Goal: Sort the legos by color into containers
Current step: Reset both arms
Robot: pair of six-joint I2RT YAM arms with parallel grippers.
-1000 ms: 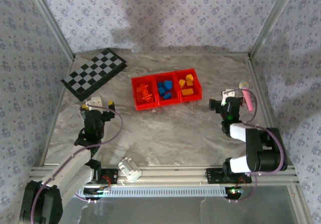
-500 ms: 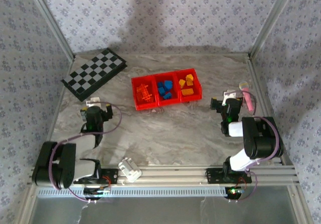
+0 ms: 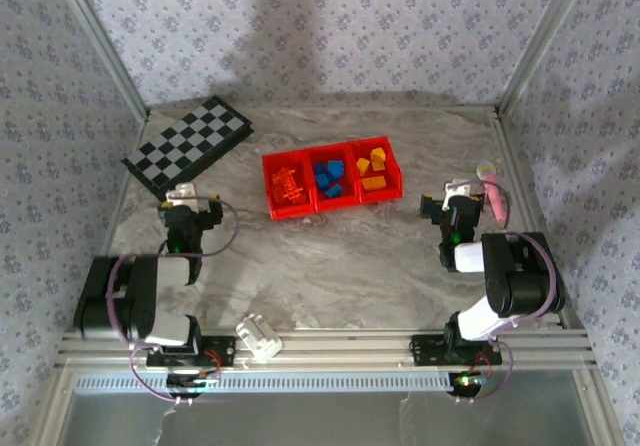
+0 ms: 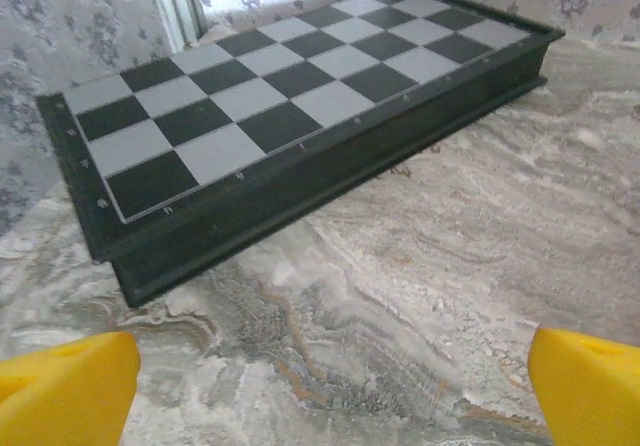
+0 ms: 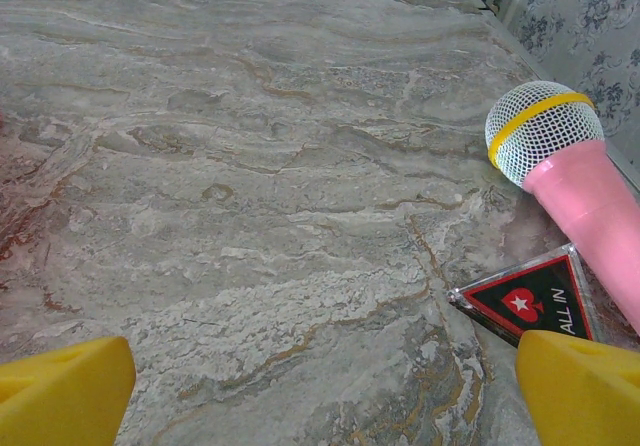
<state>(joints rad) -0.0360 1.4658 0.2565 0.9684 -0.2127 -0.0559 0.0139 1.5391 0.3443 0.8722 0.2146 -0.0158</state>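
Observation:
The containers are three adjoining compartments of a red tray at the table's far middle. Orange legos lie in the left compartment, blue legos in the middle one, and yellow legos with an orange piece in the right one. My left gripper stands open low over bare table, left of the tray, its yellow fingertips wide apart with nothing between them. On the tray's right, my right gripper is open too, over bare marble, holding nothing.
A black-and-white checkered board lies just ahead of the left gripper. A pink microphone and a black-red card case lie at the right gripper's right. A white block sits at the near edge.
The left gripper has come down lower, and the right one has barely moved. The left gripper has shifted slightly toward the checkered board. Both grippers stay open and empty.

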